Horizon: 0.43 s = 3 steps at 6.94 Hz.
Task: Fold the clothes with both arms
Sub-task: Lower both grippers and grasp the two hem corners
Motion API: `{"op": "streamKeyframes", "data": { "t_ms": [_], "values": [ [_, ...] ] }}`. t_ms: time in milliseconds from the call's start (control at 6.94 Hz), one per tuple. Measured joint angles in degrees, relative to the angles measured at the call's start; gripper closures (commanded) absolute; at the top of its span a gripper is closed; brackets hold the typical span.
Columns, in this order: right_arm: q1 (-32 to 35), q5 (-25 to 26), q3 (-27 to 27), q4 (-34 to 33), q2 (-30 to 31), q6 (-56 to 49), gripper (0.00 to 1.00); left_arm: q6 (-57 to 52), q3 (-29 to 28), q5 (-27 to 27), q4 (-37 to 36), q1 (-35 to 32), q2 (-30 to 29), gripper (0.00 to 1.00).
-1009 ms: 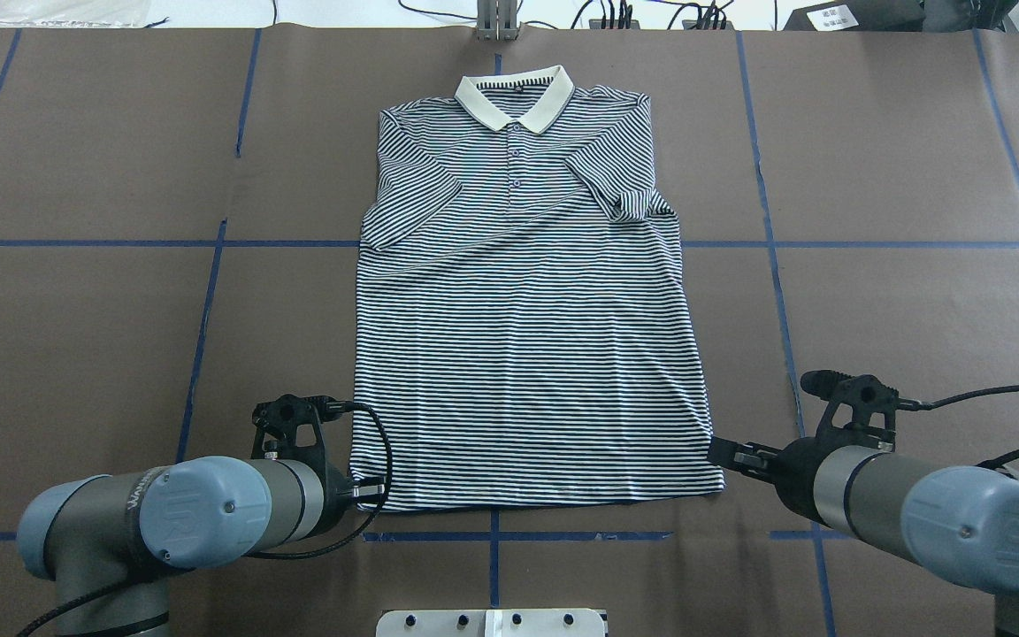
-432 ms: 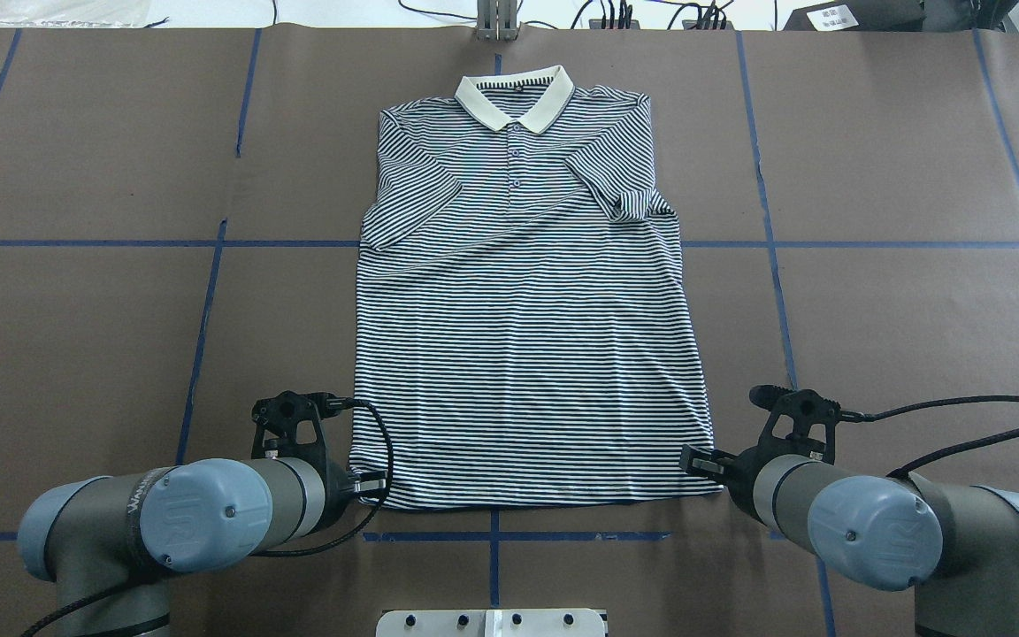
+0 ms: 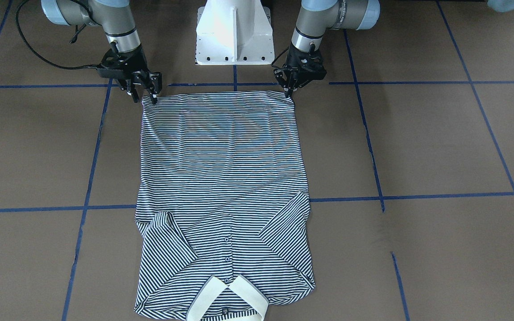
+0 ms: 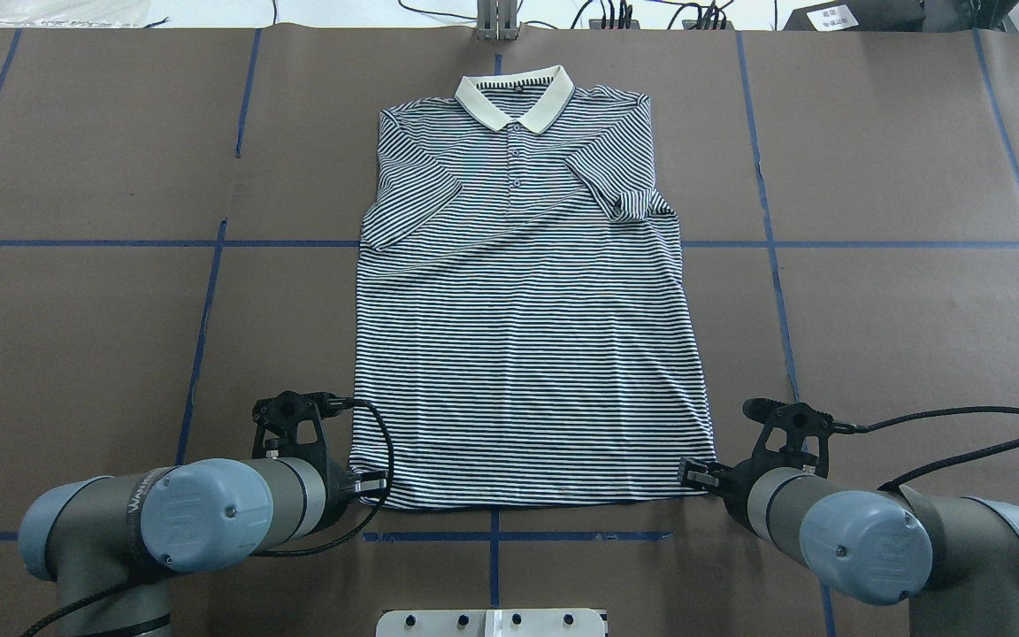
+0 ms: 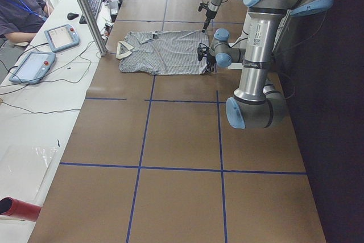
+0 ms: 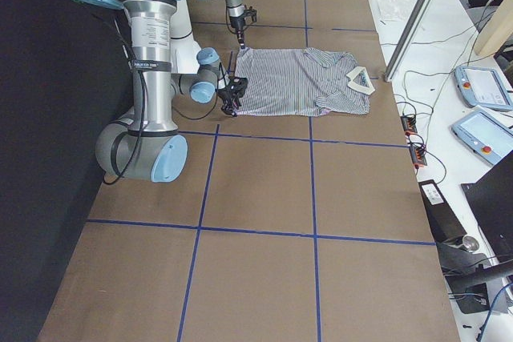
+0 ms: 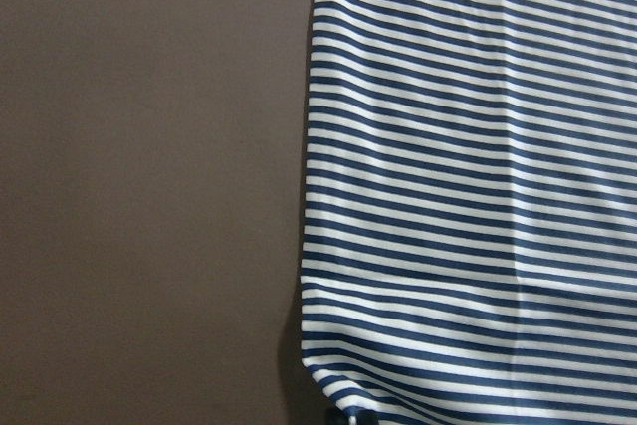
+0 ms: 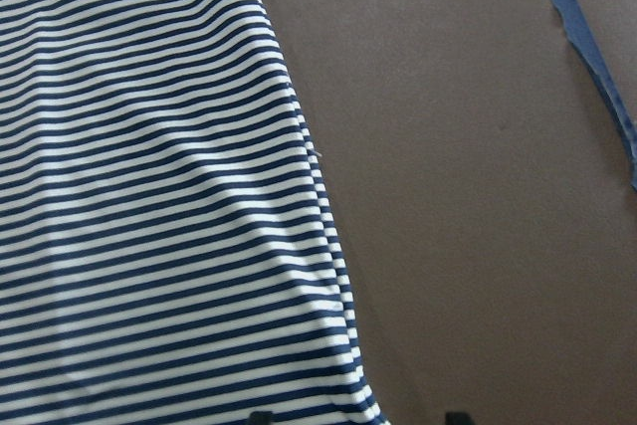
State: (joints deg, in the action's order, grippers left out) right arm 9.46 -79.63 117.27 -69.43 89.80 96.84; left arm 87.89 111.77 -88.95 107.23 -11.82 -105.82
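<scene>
While a striped polo shirt lies flat and face up at the middle of a brown-paper-covered desk, a robot's two hands work at its near hem. Blue tape lines divide the desk into large squares. The shirt's cream collar points away from the robot, with both sleeves folded in over the chest. The left hand is pinched together on one hem corner. The right hand has its fingers apart, straddling the other corner. A white pedestal stands behind the hem. Beyond the collar a metal post rises at the desk's edge, beside a white bench carrying two tablets and a keyboard, where a person sits.
</scene>
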Motion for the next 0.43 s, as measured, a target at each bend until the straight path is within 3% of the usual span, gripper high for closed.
{"op": "streamKeyframes", "data": {
  "t_ms": [288, 432],
  "values": [
    [-0.23, 0.02, 0.02, 0.0, 0.0, 0.01, 1.0, 0.0, 0.01, 0.0, 0.0, -0.03, -0.06, 1.0],
    [-0.27, 0.08, 0.05, 0.0, 0.04, 0.01, 1.0, 0.0, 0.02, 0.0, 0.0, -0.04, -0.08, 1.0]
  ]
}}
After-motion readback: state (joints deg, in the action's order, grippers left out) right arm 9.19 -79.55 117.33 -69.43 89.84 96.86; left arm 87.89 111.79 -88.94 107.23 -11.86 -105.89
